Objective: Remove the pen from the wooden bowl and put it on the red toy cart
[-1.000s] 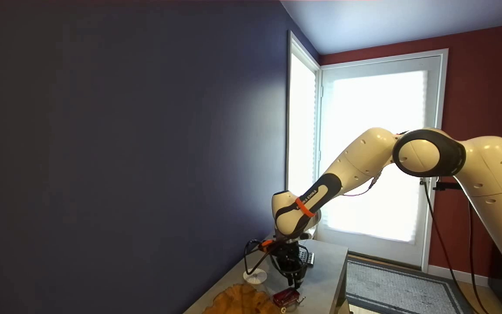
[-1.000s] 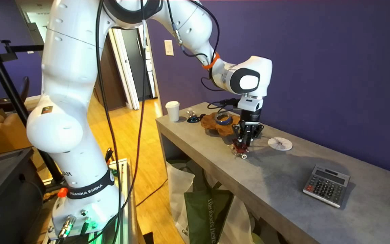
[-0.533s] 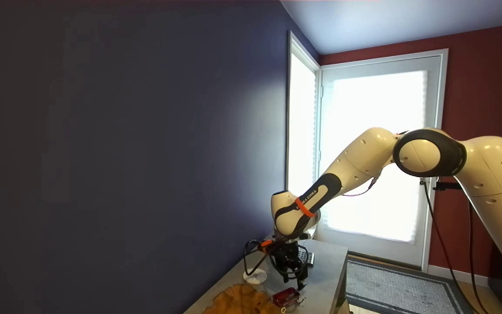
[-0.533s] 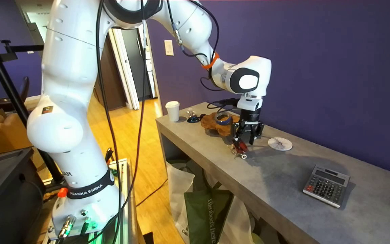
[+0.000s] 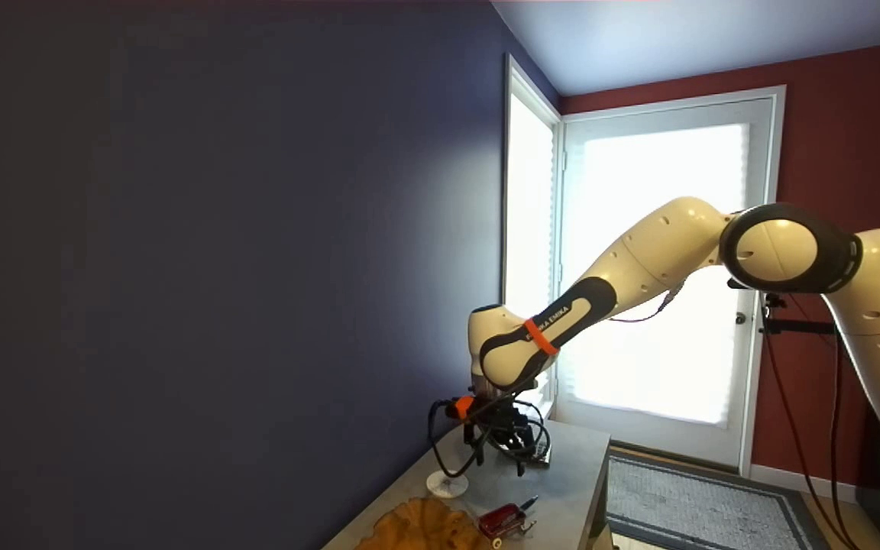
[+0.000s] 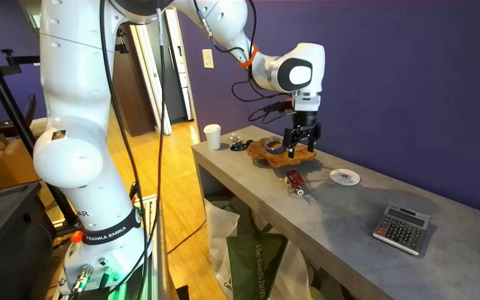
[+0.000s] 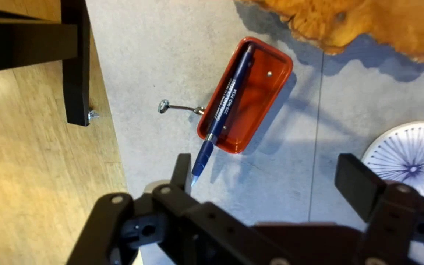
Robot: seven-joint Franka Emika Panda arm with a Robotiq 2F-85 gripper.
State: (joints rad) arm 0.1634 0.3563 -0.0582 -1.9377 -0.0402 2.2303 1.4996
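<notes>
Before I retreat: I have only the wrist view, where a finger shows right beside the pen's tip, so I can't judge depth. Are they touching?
Observer: No. In both exterior views the gripper hangs clear of the red toy cart and the pen jutting over its rim.
Operator: My picture cuts off the wooden bowl. Anything on it?
Observer: Yes: in an exterior view, what looks like a roll of tape rests on it.
Operator: And on the table past the white disc, away from the bowl?
Observer: A calculator lies there, shown whole in an exterior view.
</notes>
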